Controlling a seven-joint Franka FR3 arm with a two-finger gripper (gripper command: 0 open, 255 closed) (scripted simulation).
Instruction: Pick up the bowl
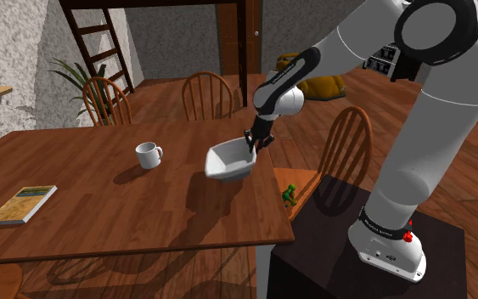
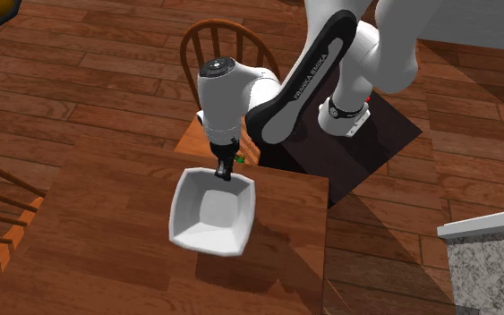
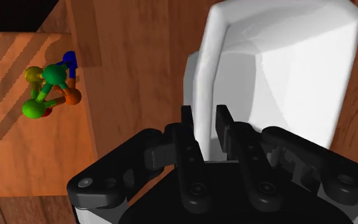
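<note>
1. A white bowl (image 1: 228, 161) hung in the air, tipped slightly, over the end of a wooden surface (image 1: 75, 195) nearest the robot's stand (image 1: 373, 272).
2. Its shadow (image 1: 186, 200) fell on the wood below, apart from the bowl, so the bowl appeared to be clear of the surface.
3. In the wrist view, the black gripper (image 3: 206, 130) was clamped on the bowl's (image 3: 279, 70) rim, with one finger inside the wall and one outside.
4. In the second exterior view, the bowl (image 2: 212, 210) hung just under the gripper (image 2: 224, 170), open side up.
5. By this evidence, the grasp and the lift seemed done. Little seemed left beyond holding the bowl steady or raising it higher.
6. A white mug (image 1: 149, 155) and a book (image 1: 21, 205) rested on the surface, well apart from the bowl.
7. A small multicoloured toy (image 3: 50, 89) sat on a chair seat (image 1: 305, 180) beside the surface.
</note>
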